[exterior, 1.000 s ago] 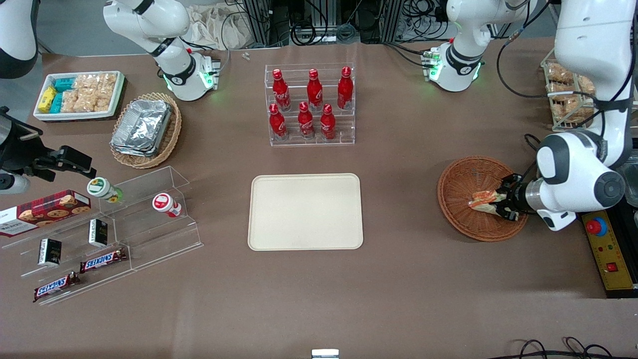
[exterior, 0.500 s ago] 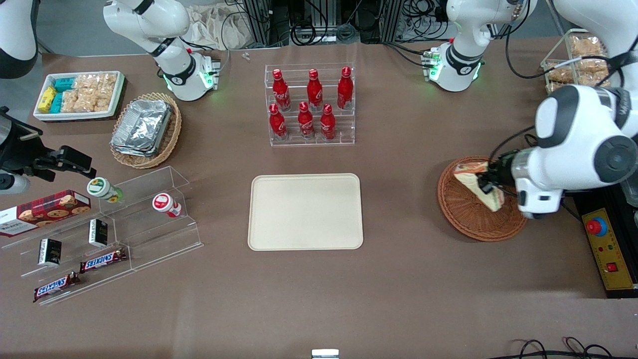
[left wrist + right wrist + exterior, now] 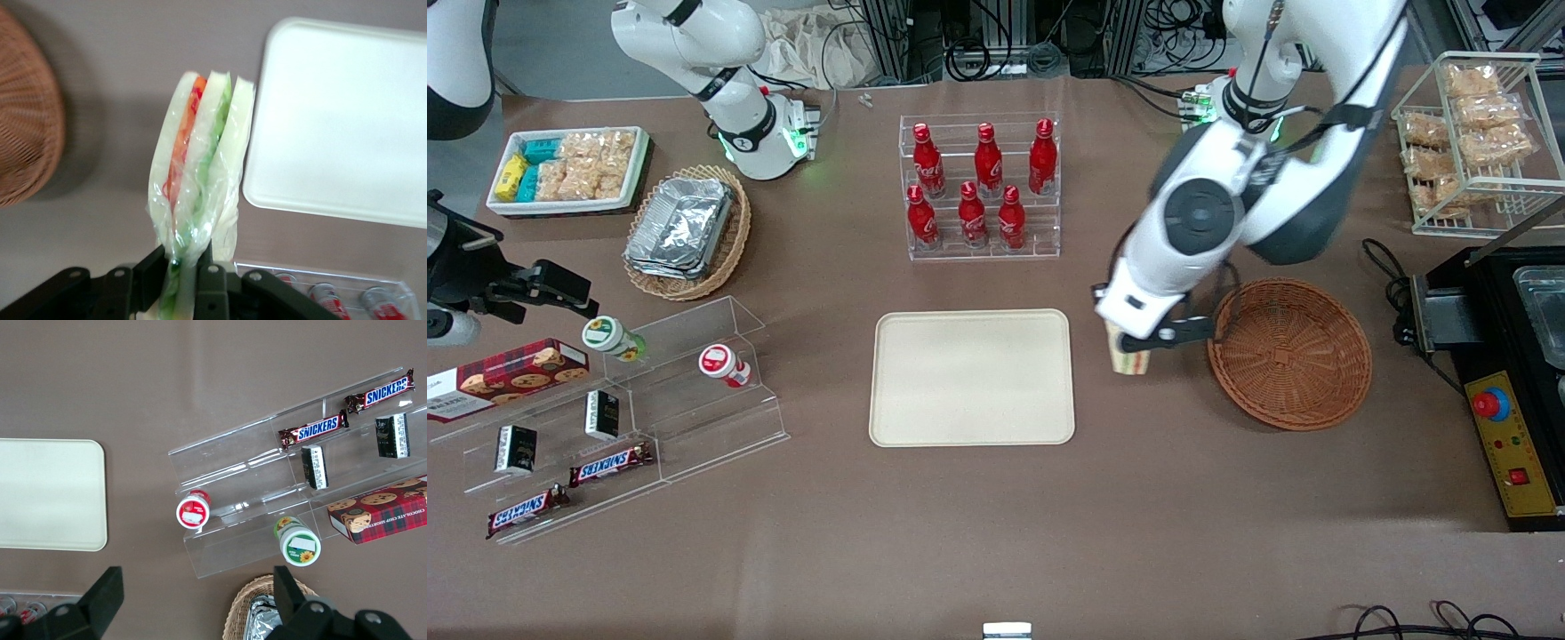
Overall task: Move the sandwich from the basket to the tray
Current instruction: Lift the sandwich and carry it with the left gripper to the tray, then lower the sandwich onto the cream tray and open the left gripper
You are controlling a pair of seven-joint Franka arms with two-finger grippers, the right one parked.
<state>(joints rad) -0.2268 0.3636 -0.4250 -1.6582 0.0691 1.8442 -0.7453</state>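
The gripper (image 3: 1136, 348) hangs above the table (image 3: 996, 533) between the tray (image 3: 971, 377) and the basket (image 3: 1289, 353), at about three o'clock from the tray. Its fingers (image 3: 212, 277) pinch the wrapped sandwich (image 3: 200, 180), held clear of both, layers edge-on.

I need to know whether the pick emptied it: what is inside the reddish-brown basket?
Nothing shows inside the basket. The gripper holds the sandwich above the table, between basket and tray.

The brown table (image 3: 996, 533) carries the tray (image 3: 971, 377), the basket (image 3: 1289, 353) and a bottle rack (image 3: 980, 187).
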